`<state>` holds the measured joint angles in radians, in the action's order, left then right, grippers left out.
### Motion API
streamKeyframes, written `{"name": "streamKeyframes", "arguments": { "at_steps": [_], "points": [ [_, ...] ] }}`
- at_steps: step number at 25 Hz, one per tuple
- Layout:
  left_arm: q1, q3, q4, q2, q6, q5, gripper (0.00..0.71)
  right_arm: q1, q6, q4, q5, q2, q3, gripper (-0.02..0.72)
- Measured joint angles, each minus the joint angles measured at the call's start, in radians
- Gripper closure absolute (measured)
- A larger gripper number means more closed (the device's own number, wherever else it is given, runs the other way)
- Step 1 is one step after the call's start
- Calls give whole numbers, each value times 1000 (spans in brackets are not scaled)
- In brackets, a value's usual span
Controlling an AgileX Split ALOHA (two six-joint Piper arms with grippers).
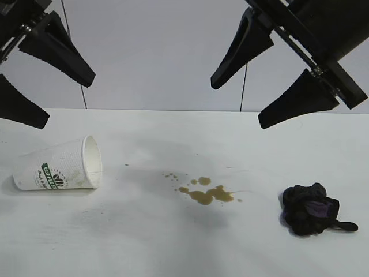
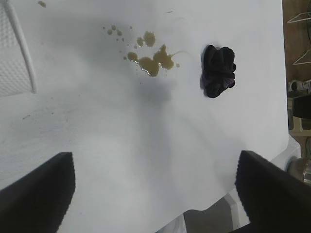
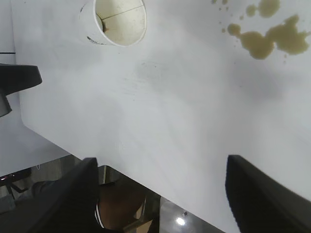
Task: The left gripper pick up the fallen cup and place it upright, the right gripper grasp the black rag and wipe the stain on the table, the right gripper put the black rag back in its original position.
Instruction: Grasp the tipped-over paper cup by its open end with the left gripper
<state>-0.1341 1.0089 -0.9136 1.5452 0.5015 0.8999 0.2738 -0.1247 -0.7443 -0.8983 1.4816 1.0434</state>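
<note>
Table (image 1: 173,248): white matte top, faint grey smudges; fills the near part of the exterior view.
Cup (image 1: 57,165): on its side at the table's left, mouth toward the centre, green band facing the camera. Empty inside, seam visible, as the right wrist view shows (image 3: 116,22).
Left gripper (image 1: 40,86): hangs above the cup, clear of it, well off the table. Fingers (image 1: 57,49) spread wide, nothing between them. Its wrist view shows both finger ends (image 2: 39,194) apart over bare table.
Stain (image 1: 204,193): brown puddle near mid-table, with small droplets on its left side. Between cup and rag, touching neither. Also seen in the left wrist view (image 2: 153,60) and the right wrist view (image 3: 267,39).
Rag (image 1: 311,209): bunched black cloth, purple patch, thin tail trailing right. Lies flat on the table, right of the stain, well apart from it.
Right gripper (image 1: 259,86): high above the stretch between stain and rag, touching nothing. Fingers (image 1: 242,46) parted, empty.
</note>
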Motion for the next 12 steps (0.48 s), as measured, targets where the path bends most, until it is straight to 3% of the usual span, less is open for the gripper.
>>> {"name": "streamKeyframes", "arguments": {
  "at_steps": [4, 7, 9, 12],
  "points": [
    [-4, 33, -56, 1, 107, 39, 65, 0, 0, 0, 0, 0, 0, 201],
    [-38, 108, -56, 1, 250, 86, 63, 0, 0, 0, 0, 0, 0, 201],
    [-77, 168, 0, 1, 297, 93, 54, 0, 0, 0, -2, 0, 0, 201],
    [-151, 235, 193, 1, 351, 79, 51, 0, 0, 0, -3, 0, 0, 201]
  ]
}}
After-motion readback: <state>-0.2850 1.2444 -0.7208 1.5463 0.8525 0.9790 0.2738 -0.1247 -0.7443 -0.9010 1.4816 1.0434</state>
